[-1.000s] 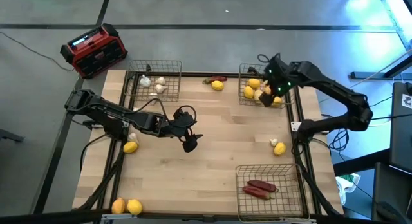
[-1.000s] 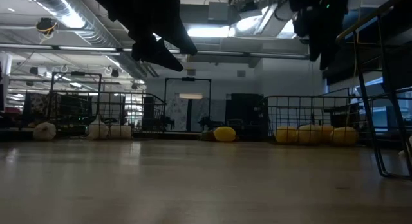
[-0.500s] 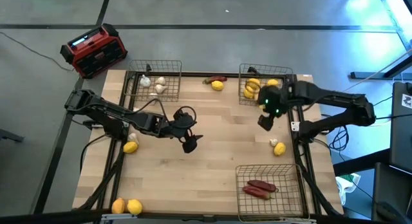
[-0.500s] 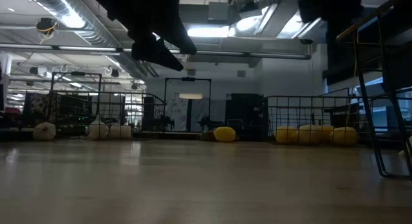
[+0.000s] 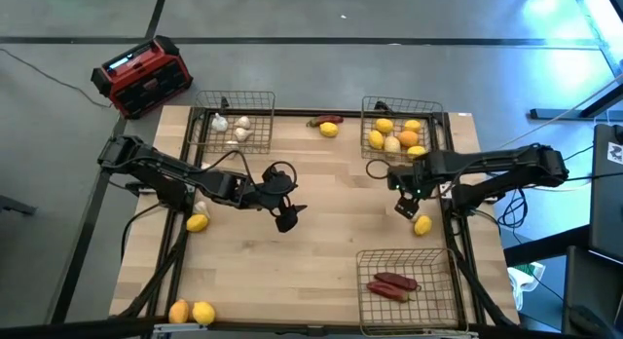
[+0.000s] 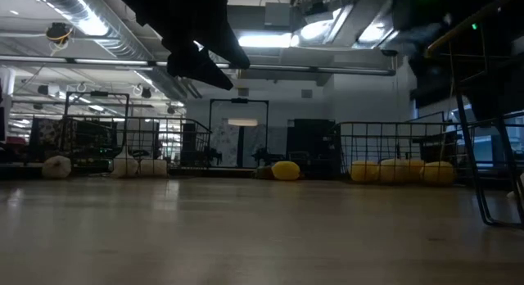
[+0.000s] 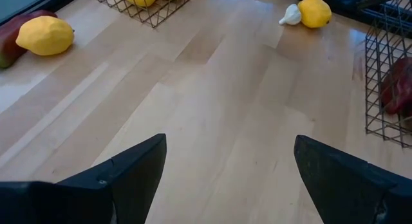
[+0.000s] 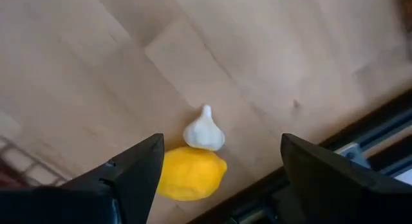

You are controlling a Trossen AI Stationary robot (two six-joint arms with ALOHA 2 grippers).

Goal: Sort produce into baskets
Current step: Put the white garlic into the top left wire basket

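Observation:
My right gripper (image 5: 404, 198) hangs open, pointing down, over a white garlic bulb (image 8: 205, 134) and a lemon (image 8: 191, 172) that lie touching on the table near its right edge; the lemon (image 5: 421, 225) also shows from above. My left gripper (image 5: 285, 217) waits open above the table's middle, touching nothing. Three wire baskets stand on the table. The far left one (image 5: 255, 97) holds garlic. The far right one (image 5: 368, 120) holds yellow and orange fruits. The near right one (image 5: 365, 266) holds red peppers.
Loose produce: a lemon (image 5: 329, 130) beside a red pepper (image 5: 326, 119) at the far edge, a lemon (image 5: 198, 222) with garlic at the left edge, an orange (image 5: 178, 312) and a lemon (image 5: 202, 313) at the near left corner. A red and black box (image 5: 141, 76) sits beyond the far left corner.
My right gripper has swung from over the far right basket toward the table's near edge and down, and now stands over the garlic and lemon by the right edge. It has rolled somewhat and stayed open.

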